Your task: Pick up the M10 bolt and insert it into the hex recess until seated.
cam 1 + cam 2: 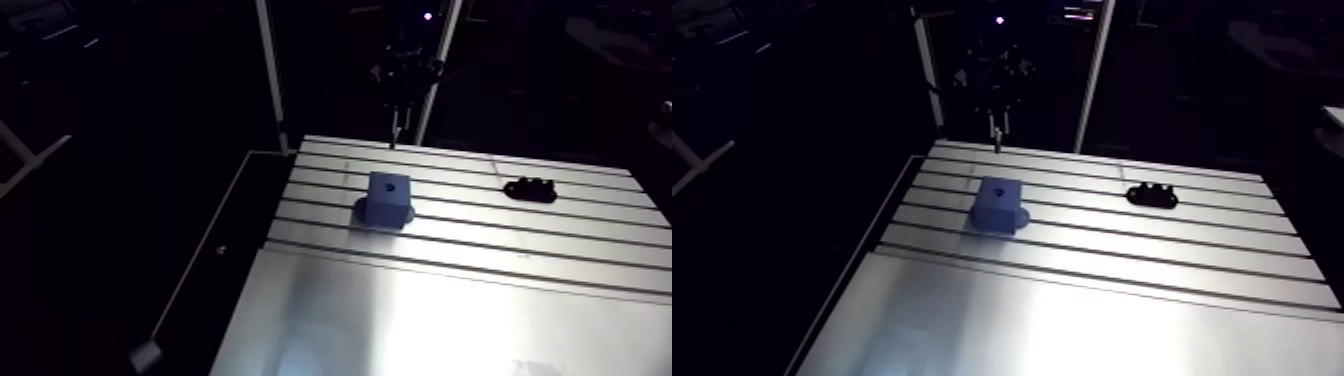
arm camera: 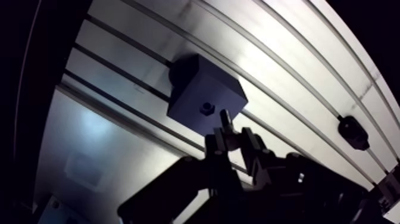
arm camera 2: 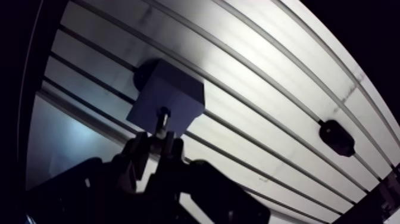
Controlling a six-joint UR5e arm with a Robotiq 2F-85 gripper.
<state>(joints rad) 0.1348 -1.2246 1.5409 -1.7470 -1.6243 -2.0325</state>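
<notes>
A blue block point(image 1: 388, 198) stands on the slotted table point(image 1: 470, 310), with a small hex recess point(image 2: 206, 108) in its top face. My gripper point(image 2: 229, 138) is shut on the M10 bolt point(image 2: 225, 119), whose shank sticks out past the fingertips. In the arm view the gripper point(image 1: 398, 110) hangs above the table's far edge, behind the block, and the bolt point(image 1: 395, 135) points down, well clear of the table. In the wrist view the bolt tip lies just beside the recess, still high above the block.
A black fixture point(image 1: 530, 188) with several holes lies on the table to the right of the block. Long slots run across the far half of the table. The near half is a smooth plate point(image 1: 1072, 320).
</notes>
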